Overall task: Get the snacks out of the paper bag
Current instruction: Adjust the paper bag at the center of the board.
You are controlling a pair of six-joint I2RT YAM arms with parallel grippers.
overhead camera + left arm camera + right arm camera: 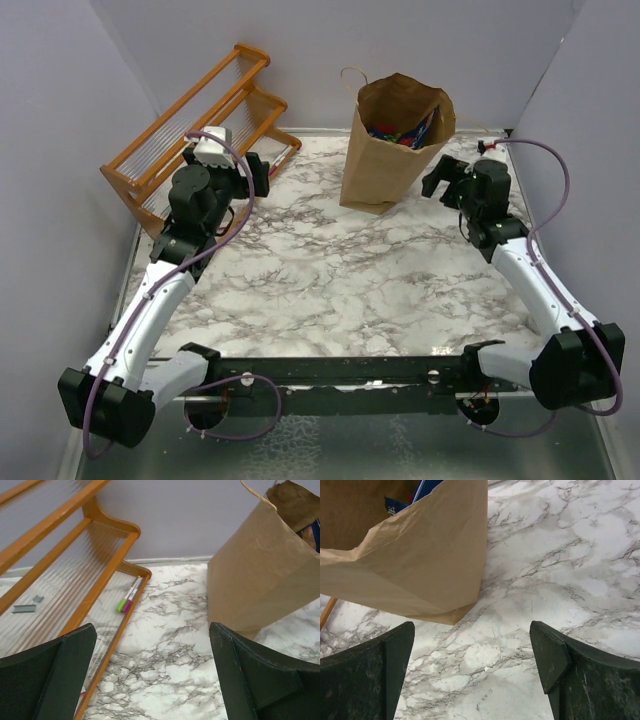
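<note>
Top external shows paper bag [385,160] upright, mouth up; left tool [264,172], right tool [438,178] gaping.

White marble-patterned tabletop [330,280] with grey veins, shut in by plain pale lilac walls [300,40] at nine, twelve and three o'clock. At ten o'clock stands an orange wooden rack [190,130]. Two markers [128,596] lie on its lowest ribbed shelf, near what may be small grey clips [25,608].
</note>
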